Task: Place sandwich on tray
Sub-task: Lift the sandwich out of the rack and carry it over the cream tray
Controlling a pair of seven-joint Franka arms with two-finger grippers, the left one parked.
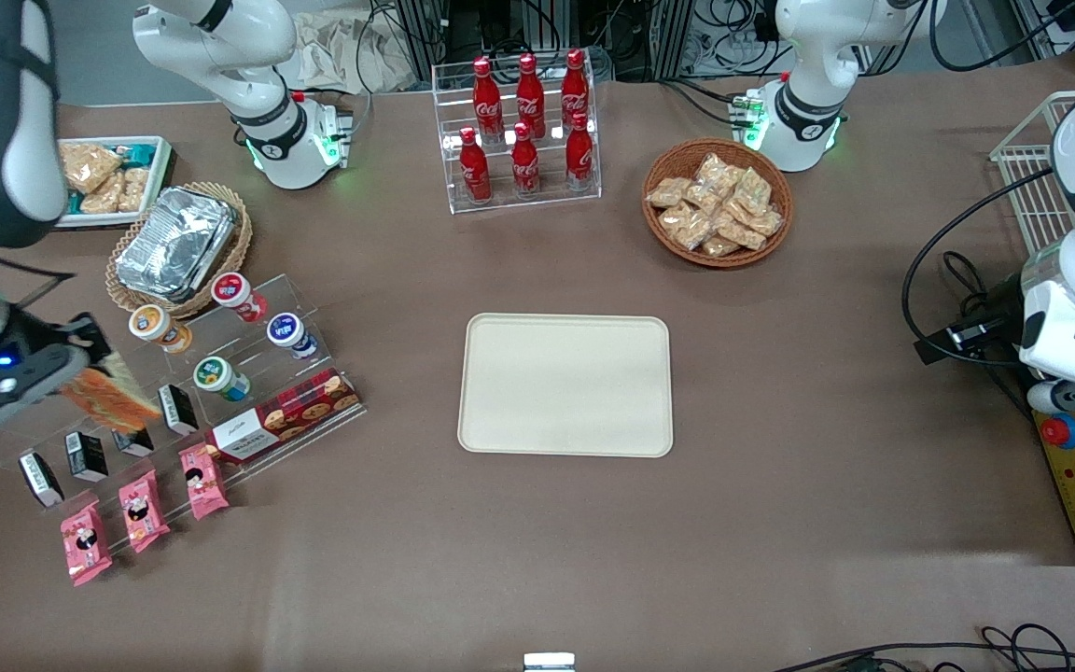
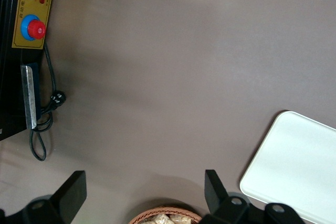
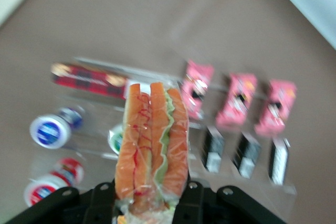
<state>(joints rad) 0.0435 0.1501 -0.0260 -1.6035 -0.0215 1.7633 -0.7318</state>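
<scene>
a brown table (image 1: pixel 780 523) carries a cream tray (image 1: pixel 565 385) at its middle, a clear rack of red cola bottles (image 1: pixel 525 121) farther from the front camera, a wicker basket of tan snack packets (image 1: pixel 718 202) toward the parked arm's end, and three pink snack packs (image 1: pixel 141 509) toward the working arm's, where the gripper (image 1: pixel 80 373) hovers above a clear stepped stand (image 1: pixel 174 392).

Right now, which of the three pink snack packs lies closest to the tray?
The pink pack beside the red cookie box; the gripper holds the sandwich above the rack.
</scene>
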